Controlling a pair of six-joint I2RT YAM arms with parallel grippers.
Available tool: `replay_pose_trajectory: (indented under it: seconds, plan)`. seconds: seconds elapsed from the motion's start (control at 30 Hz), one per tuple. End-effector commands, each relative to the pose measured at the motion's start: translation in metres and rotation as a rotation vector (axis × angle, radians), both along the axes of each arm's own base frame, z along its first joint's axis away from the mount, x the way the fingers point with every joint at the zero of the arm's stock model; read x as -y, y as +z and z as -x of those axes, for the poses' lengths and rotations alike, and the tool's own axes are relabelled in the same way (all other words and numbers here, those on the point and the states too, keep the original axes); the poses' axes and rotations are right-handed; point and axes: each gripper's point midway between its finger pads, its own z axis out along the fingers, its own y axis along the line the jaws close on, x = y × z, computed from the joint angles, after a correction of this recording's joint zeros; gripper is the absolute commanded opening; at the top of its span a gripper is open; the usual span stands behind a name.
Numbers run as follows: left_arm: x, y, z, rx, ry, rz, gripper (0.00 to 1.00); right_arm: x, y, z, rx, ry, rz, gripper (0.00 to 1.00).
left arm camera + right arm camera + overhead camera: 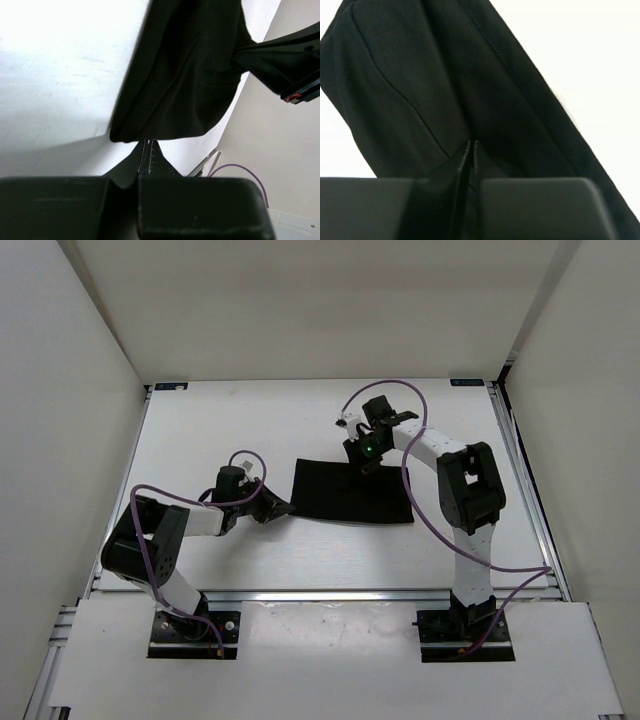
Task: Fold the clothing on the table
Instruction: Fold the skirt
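So the clothing (340, 495) is lying mostly flat around the middle of the table (220, 430), a bit over toward my right side, and I've got a claw on it in two spots. My left claw (283, 508) is at its near left corner with the fingers pressed tight together. From the left wrist view the hem runs straight into the tips, so it looks pinched, but the actual bite is hidden by the fabric. My right claw (366, 462) is on the far edge. Its wrist view is mostly black cloth running out of frame at the top and lower right, with just a thin slit between the fingers. It's black on black, so it's hard to say where finger ends and cloth starts. The left wrist view helps though: the fabric is drawn up into a point at that claw, so it's clamped on it. As for writing, there's a little red tag (294, 97) by the right claw that's too small to read, and blue corner marks (170, 386) at the far table edge, same story.
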Motion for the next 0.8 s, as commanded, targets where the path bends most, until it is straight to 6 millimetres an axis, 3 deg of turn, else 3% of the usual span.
replay_pose_trajectory:
  seconds: [0.0,0.03,0.23,0.33,0.57,0.63,0.67,0.77]
  plan:
    - [-0.004,0.012,0.001,0.041,0.007,0.013,0.00,-0.003,0.000,-0.001,0.015,0.020,-0.012,0.08]
    - [-0.004,0.014,0.001,0.042,0.009,0.020,0.00,-0.004,0.007,-0.006,0.033,0.015,-0.013,0.01]
    - [-0.007,0.015,0.001,0.045,0.008,0.012,0.00,0.000,0.046,-0.034,0.146,-0.043,0.030,0.00]
    - [-0.005,0.015,0.002,0.045,0.001,0.011,0.00,-0.001,0.054,-0.047,0.165,-0.067,0.014,0.00]
    - [-0.004,0.011,0.005,0.031,-0.005,0.007,0.00,-0.004,0.028,-0.065,0.108,-0.100,-0.016,0.00]
    - [-0.006,0.010,0.005,0.025,-0.004,0.004,0.00,-0.001,0.024,-0.073,0.112,-0.127,-0.005,0.16]
    - [-0.004,0.012,0.005,0.030,-0.012,0.003,0.00,0.002,0.019,-0.074,0.101,-0.150,0.017,0.18]
    - [-0.004,0.011,0.003,0.019,-0.008,0.008,0.00,0.019,0.030,-0.084,0.122,-0.221,0.028,0.23]
